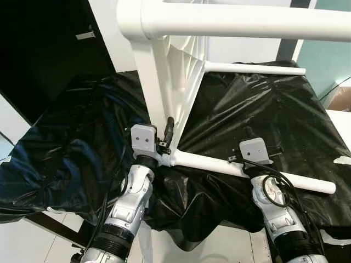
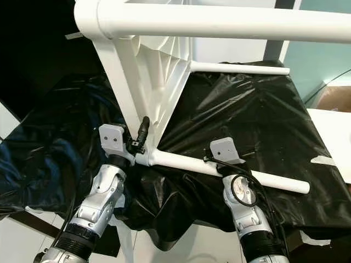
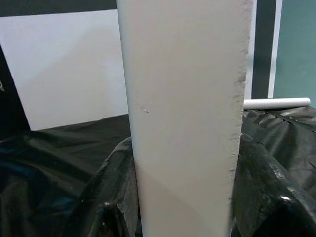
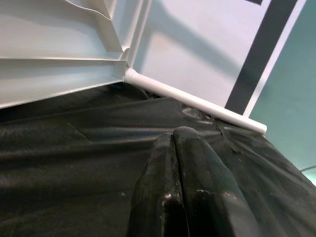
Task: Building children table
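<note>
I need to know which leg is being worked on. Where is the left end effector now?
In the left eye view, the left end effector is at lower centre-left, closed around the white table frame at its corner joint, just above the near table leg lying on black plastic sheeting.

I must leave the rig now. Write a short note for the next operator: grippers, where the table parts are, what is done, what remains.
Left gripper: shut on the white table frame, at its lower corner.
Right gripper: fingers together, holding nothing, under the near leg.
The frame stands tilted on the black sheet.
Done: near leg, far leg and top leg stick out of the frame.
Left: I cannot tell whether a fourth leg is fitted; check, then set the table upright.
</note>
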`<state>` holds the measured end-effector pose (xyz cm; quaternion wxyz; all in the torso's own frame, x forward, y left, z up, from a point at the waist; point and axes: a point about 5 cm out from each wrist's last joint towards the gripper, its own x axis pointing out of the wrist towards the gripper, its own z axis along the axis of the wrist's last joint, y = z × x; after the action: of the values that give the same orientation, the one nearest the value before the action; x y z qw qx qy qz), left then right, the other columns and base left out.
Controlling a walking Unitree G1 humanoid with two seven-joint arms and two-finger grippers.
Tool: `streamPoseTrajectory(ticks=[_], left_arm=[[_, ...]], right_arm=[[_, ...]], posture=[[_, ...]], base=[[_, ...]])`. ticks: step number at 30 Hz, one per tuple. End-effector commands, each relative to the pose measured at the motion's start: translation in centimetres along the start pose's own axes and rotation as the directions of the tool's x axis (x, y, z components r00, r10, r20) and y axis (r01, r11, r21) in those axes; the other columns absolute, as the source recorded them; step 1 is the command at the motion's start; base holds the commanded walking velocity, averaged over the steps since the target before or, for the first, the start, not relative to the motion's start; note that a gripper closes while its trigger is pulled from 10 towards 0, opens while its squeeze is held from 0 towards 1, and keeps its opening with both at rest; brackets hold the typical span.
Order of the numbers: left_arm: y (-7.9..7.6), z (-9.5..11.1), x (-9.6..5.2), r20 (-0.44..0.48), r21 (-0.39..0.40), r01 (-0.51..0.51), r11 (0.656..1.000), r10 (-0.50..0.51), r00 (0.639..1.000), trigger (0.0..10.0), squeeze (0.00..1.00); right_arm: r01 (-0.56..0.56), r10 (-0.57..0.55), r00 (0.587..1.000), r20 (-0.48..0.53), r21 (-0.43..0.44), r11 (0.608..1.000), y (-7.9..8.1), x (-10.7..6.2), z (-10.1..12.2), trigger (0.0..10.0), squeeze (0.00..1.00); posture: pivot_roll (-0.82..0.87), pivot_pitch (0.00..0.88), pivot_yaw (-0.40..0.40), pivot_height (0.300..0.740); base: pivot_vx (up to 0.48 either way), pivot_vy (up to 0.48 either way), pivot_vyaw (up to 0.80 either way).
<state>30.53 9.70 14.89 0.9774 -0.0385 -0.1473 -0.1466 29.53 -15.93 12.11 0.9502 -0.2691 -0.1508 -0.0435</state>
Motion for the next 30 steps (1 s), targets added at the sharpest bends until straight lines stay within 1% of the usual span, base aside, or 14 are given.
streamPoseTrajectory(ticks=[1,2,4,5,7,9,11,13,14,16,19,22,29,30], left_arm=[[2.9,-2.4,-1.4,-0.135,0.084,-0.194,0.977,0.204,0.970,0.0,0.00],[2.9,-2.4,-1.4,-0.135,0.084,-0.194,0.977,0.204,0.970,0.0,0.00],[4.1,-2.4,-1.6,-0.139,0.110,-0.251,0.962,0.265,0.954,0.0,0.00],[4.1,-2.4,-1.6,-0.139,0.110,-0.251,0.962,0.265,0.954,0.0,0.00],[4.6,-2.4,-1.8,-0.137,0.119,-0.271,0.955,0.286,0.948,0.0,0.00],[4.6,-2.4,-1.8,-0.137,0.119,-0.271,0.955,0.286,0.948,0.0,0.00],[5.0,-2.5,-2.0,-0.139,0.128,-0.293,0.948,0.310,0.941,0.0,0.00],[6.2,-3.0,-2.9,-0.153,0.152,-0.348,0.925,0.369,0.917,0.0,0.00],[6.2,-3.0,-2.9,-0.153,0.152,-0.348,0.925,0.369,0.917,0.0,0.00],[7.2,-3.6,-4.0,-0.174,0.175,-0.403,0.898,0.431,0.885,0.0,0.00],[7.6,-3.8,-4.4,-0.183,0.182,-0.420,0.889,0.450,0.874,0.0,0.00],[8.8,-4.4,-6.0,-0.206,0.212,-0.483,0.849,0.523,0.827,0.0,0.00],[9.5,-4.4,-6.9,-0.206,0.225,-0.509,0.831,0.551,0.808,0.0,0.00],[9.8,-4.4,-7.3,-0.207,0.230,-0.523,0.821,0.566,0.798,0.0,0.00]], right_arm=[[0.041,-0.041,0.999,0.005,0.061,0.997,-0.6,-0.2,0.7,10.0,0.00],[0.041,-0.041,0.999,0.005,0.061,0.997,-0.6,-0.2,0.7,10.0,0.00],[0.122,-0.125,0.992,0.026,0.113,0.986,-2.2,-0.3,1.6,10.0,0.00],[0.122,-0.125,0.992,0.026,0.113,0.986,-2.2,-0.3,1.6,10.0,0.00],[0.162,-0.170,0.985,0.042,0.140,0.977,-3.1,-0.4,2.1,10.0,0.00],[0.162,-0.170,0.985,0.042,0.140,0.977,-3.1,-0.4,2.1,10.0,0.00],[0.169,-0.177,0.983,0.039,0.160,0.972,-3.5,-0.3,2.3,10.0,0.00],[0.170,-0.179,0.983,0.033,0.178,0.969,-4.0,-0.1,2.5,10.0,0.00],[0.170,-0.179,0.983,0.033,0.178,0.969,-4.0,-0.1,2.5,10.0,0.00],[0.170,-0.178,0.984,0.026,0.183,0.968,-4.2,0.0,2.5,10.0,0.00],[0.169,-0.176,0.984,0.023,0.185,0.968,-4.2,0.0,2.5,10.0,0.00],[0.152,-0.156,0.988,0.004,0.204,0.967,-4.1,-0.1,2.5,10.0,0.00],[0.125,-0.123,0.992,-0.021,0.221,0.967,-3.8,-0.2,2.4,10.0,0.00],[0.115,-0.112,0.993,-0.027,0.225,0.968,-3.7,-0.3,2.3,10.0,0.00]], posture=[[0.01,0.000,0.124,0.740],[0.01,0.000,0.124,0.740],[0.01,0.000,0.126,0.740],[0.01,0.000,0.126,0.740],[0.00,0.000,0.126,0.740],[0.00,0.000,0.126,0.740],[-0.01,0.000,0.130,0.740],[-0.02,0.000,0.133,0.740],[-0.02,0.000,0.133,0.740],[-0.02,0.000,0.134,0.740],[-0.02,0.000,0.134,0.740],[-0.01,0.000,0.129,0.740],[0.00,0.000,0.126,0.740],[0.00,0.000,0.127,0.740]], base=[[0.000,0.000,0.00],[0.000,0.000,0.00],[0.000,0.000,0.00],[0.000,0.000,0.00],[0.000,0.000,0.00],[0.000,0.000,0.00],[0.000,0.000,0.00],[0.000,0.000,0.00],[0.000,0.000,0.00],[0.000,0.000,0.00],[0.000,0.000,0.00],[0.000,0.000,0.00],[0.000,0.000,0.00],[0.000,0.000,0.00]])
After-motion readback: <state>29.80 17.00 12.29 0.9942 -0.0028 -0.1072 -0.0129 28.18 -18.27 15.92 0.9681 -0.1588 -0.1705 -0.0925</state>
